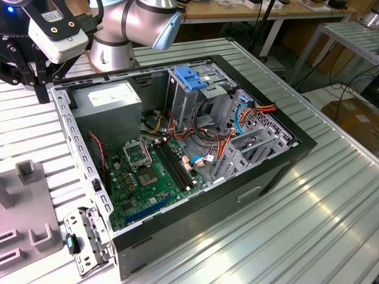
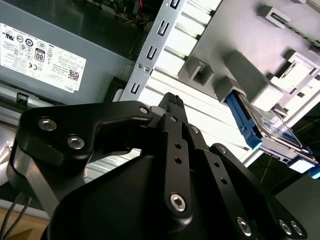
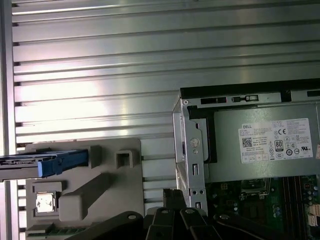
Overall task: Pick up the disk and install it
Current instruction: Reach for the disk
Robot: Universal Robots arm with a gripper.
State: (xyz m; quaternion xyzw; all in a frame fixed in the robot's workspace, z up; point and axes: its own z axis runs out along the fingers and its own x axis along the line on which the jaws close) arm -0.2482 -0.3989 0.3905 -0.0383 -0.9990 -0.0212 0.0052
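A big ribbed metal table (image 1: 331,195) carries everything. On it sits an open black computer case (image 1: 278,171), its boards and wires showing. Beside the case lies a grey holder (image 3: 125,200). The black gripper (image 2: 172,100) hangs above the table near the case's edge. Its fingers are pressed together. The disk (image 3: 60,162) — black with blue rails — sits on the grey holder, apart from the gripper.

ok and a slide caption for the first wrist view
Gripper beside the open computer case; blue-railed disk resting on the grey holder, not yet picked up.
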